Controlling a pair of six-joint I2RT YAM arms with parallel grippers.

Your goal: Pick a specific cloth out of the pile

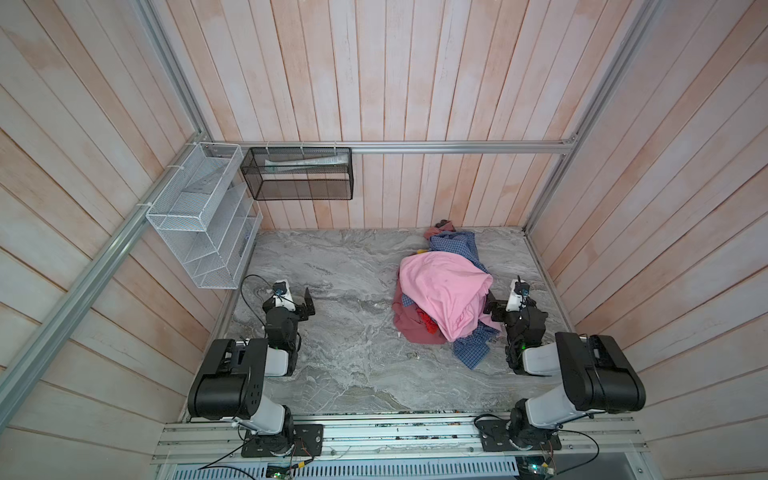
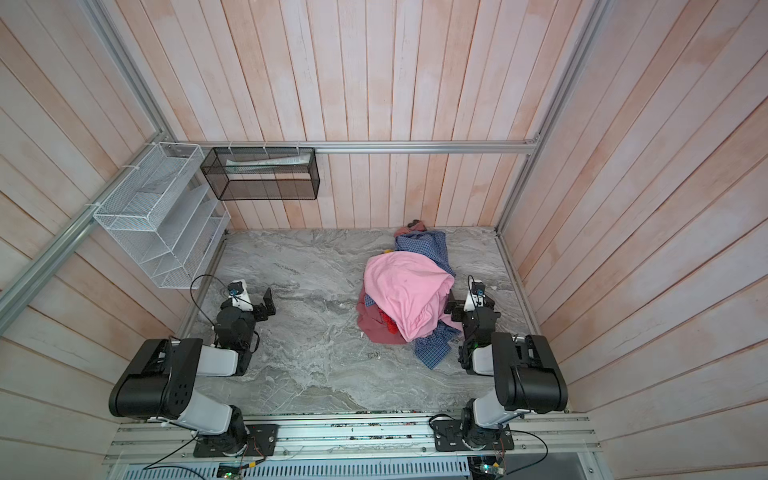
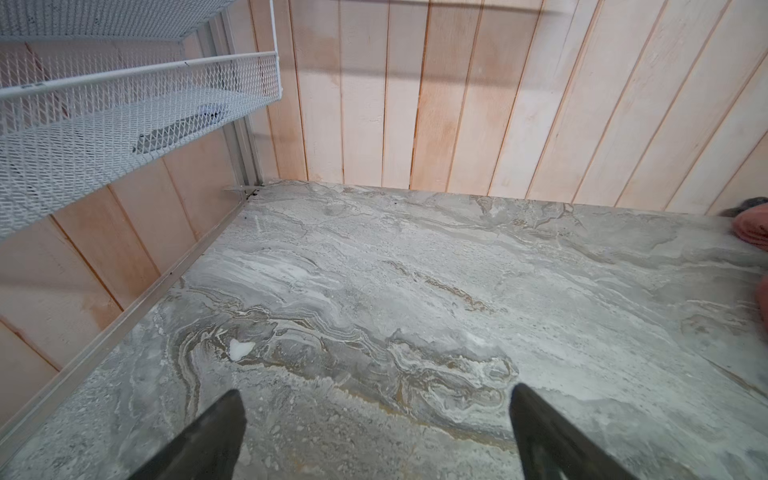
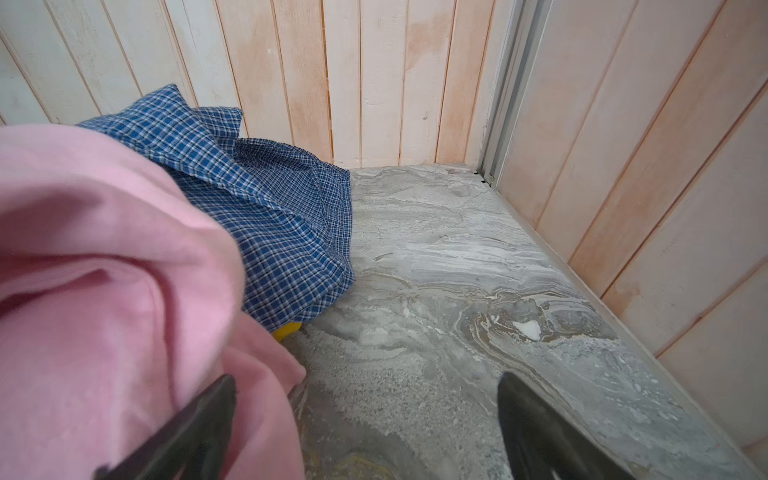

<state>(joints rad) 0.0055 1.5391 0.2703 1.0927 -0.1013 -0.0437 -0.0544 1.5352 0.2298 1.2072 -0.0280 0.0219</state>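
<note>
Approach step; left fingers and right fingers open, empty.
Next: probably pinch red cloth poking from pile near edge.

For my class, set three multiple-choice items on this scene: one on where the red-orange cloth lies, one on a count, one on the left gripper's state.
1. Where in the pile does the red-orange cloth show?
A. on top
B. at the near edge, tucked under the pink cloth
C. at the far end by the wall

2. How many mesh holders hang on the walls?
A. one
B. four
C. two

3. The left gripper is:
A. open over the bare table
B. shut on a cloth
C. shut, empty

Answers:
1 B: red peeks out below the pink hem, beside the maroon cloth.
2 C: a white rack and a black basket.
3 A: its fingers stand wide apart with only marble between them.
</note>
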